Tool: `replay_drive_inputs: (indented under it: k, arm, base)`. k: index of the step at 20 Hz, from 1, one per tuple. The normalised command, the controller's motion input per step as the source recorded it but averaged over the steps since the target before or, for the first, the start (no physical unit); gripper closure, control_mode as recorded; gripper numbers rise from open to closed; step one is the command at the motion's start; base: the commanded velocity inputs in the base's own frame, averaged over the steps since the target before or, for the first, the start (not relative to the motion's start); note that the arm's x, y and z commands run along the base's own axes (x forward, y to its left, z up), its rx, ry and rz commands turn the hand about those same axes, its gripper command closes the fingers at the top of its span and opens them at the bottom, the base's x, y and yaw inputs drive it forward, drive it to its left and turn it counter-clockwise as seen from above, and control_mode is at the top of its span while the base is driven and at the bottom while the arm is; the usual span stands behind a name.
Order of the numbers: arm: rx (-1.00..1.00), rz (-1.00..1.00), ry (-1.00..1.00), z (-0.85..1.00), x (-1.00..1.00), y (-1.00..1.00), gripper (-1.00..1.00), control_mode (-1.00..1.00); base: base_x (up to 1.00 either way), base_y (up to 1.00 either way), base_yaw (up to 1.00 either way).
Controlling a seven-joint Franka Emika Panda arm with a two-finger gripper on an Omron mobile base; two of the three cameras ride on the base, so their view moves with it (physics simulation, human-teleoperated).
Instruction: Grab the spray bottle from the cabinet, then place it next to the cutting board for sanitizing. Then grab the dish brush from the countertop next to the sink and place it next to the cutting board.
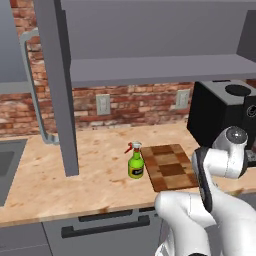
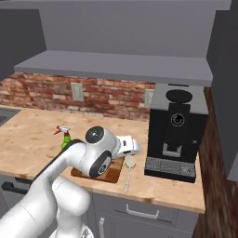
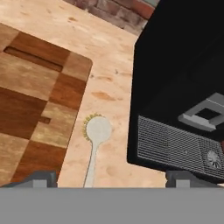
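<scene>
Now hand (image 3: 109, 177) spread wide above dish brush (image 3: 96, 135), beside cutting board (image 3: 35, 105).

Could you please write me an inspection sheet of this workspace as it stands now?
Surface: beige wood-grain countertop, dry and level.
Job's things: lime-green spray bottle upright just left of the checkered wooden cutting board; cream-headed dish brush lying flat between the board's right edge and the coffee machine.
Clutter: black coffee machine on the counter.
Grippers: gripper open above the brush, holding nothing.
Cables: nothing seen.
Surroundings: red brick wall with outlets, grey wall cabinet with its door open, dark sink at far left.
</scene>
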Motion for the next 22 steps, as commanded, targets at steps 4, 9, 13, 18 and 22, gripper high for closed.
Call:
replay_drive_inputs:
  k: [4,9,13,18,22]
  arm:
    - [0.02,0.09,-0.02,1.00,-0.53,0.00,-1.00,-1.00]
    - [0.01,0.14,-0.14,1.00,-0.69,0.08,-1.00,-1.00]
    - [0.04,0.16,-0.18,1.00,-0.71,0.25,-1.00,-1.00]
    - [0.01,0.14,-0.18,1.00,-0.61,0.43,-1.00,-1.00]
    - [0.00,0.07,-0.11,1.00,-0.64,0.52,-1.00,-1.00]
  base:
    - [0.00,0.00,0.00]
    - [0.00,0.00,0.00]
    - [0.00,0.00,0.00]
    - [0.00,0.00,0.00]
    - [0.00,0.00,0.00]
